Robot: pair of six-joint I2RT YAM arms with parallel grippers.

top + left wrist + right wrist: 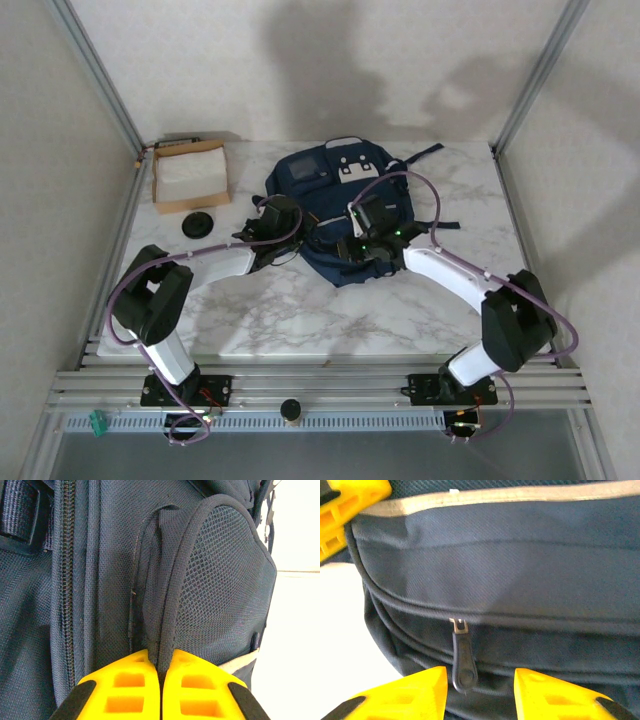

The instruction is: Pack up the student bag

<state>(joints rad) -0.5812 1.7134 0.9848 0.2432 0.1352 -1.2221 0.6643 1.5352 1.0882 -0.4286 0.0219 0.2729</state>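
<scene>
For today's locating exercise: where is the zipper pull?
In the right wrist view, the zipper pull hangs on the student bag, between the open fingers of the right gripper.

Right claw [480, 682] parted, zipper pull [461, 660] between its fingers [410, 692], navy student bag [520, 570], pale stripe [520, 495] above

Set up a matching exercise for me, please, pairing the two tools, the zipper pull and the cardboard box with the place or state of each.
Column A:
1. left tool
2. right tool
3. zipper pull
4. cardboard box

Column B:
a. open, one finger on each side of the pull
b. at the back left corner of the table
c. shut on the mesh pocket edge of the student bag
d. hanging loose from the bag's front zip, not gripped

Pairs: 1-c, 2-a, 3-d, 4-b
</scene>
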